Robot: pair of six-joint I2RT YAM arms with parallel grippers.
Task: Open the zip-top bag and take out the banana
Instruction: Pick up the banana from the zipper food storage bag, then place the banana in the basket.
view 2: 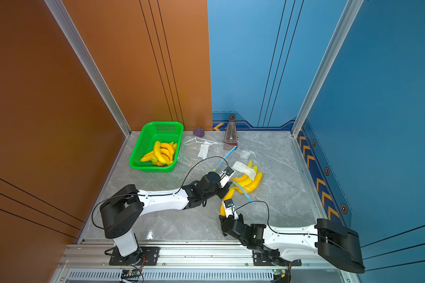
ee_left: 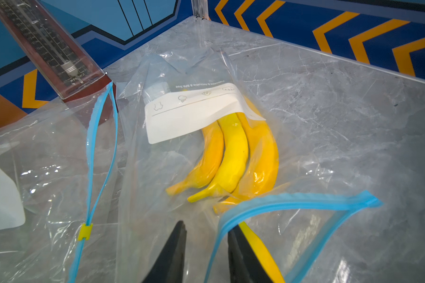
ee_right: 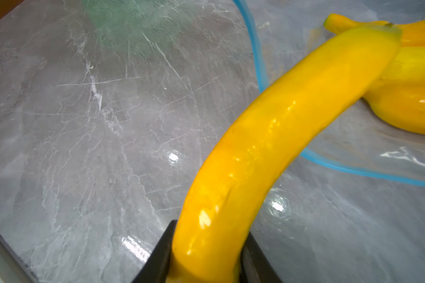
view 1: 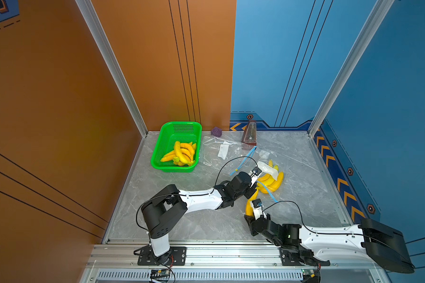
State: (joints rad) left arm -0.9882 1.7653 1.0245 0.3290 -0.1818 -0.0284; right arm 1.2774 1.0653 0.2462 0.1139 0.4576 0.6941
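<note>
Grasping a banana (ee_right: 280,127) in the right gripper (ee_right: 207,247), far tip at the open zip-top bag's (ee_left: 142,171) mouth, toward the worktop's (view 1: 206,220) front edge. Released at the left gripper (ee_left: 206,225), jaws parted beside the zip (ee_left: 292,199).

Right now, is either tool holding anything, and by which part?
The right tool grips a banana near one end. The left tool is open at the mouth of the zip-top bag, holding nothing.

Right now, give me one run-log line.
left gripper: open | right gripper: shut on banana | zip-top bag: unzipped
</note>
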